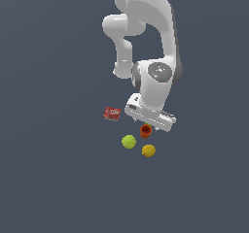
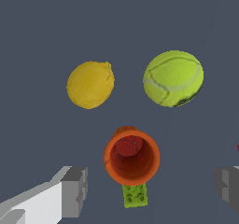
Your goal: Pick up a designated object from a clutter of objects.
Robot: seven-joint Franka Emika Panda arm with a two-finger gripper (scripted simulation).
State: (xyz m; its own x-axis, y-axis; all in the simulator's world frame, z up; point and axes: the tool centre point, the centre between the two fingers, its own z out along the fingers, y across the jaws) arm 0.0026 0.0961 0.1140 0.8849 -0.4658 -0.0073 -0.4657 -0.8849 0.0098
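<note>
Orange-red cup (image 2: 131,161) upright between fingers of wide-spread pincer (image 2: 151,185), untouched

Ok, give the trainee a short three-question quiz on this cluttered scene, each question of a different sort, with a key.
1. True or false: in the wrist view, the small orange-red tapered cup stands upright with its mouth open toward the camera.
2. Multiple choice: what touches the cup's edge in the wrist view? A) the yellow lemon-like fruit B) the tiny green studded block C) the yellow-green tennis ball
3. Fill in: the claw is ____, with a grey finger on each side of the cup and not touching it.

Key: 1 true; 2 B; 3 open.
</note>
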